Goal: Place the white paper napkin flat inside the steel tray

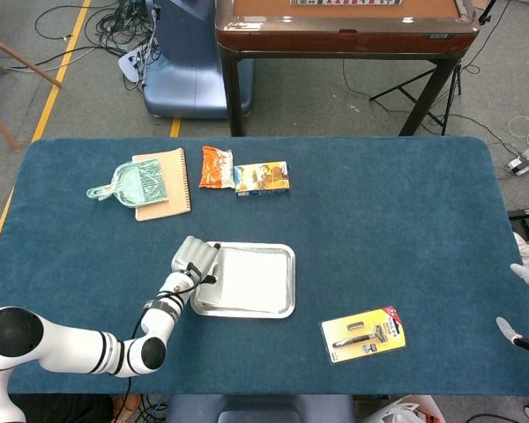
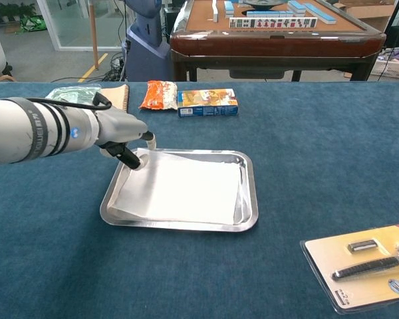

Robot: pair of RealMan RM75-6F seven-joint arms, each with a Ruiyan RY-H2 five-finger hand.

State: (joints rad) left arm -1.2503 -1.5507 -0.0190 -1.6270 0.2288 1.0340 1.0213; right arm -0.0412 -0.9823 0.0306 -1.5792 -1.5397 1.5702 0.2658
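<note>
The white paper napkin (image 2: 179, 193) lies in the rectangular steel tray (image 2: 249, 199); the left robot hand (image 2: 123, 136) presses a finger on it near its left edge, so sliding away could drag it out.

Left hand (image 2: 123, 136) blocks tray (image 2: 249, 199) far-left corner.

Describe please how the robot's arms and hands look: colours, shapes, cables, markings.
The left arm is a thick white cylinder with black bands and a small blue round logo. A thin black cable loops over its wrist. The left hand is grey metal with dark fingers and pale tips. Of the right hand, only whitish fingers show at the head view's edge.
</note>
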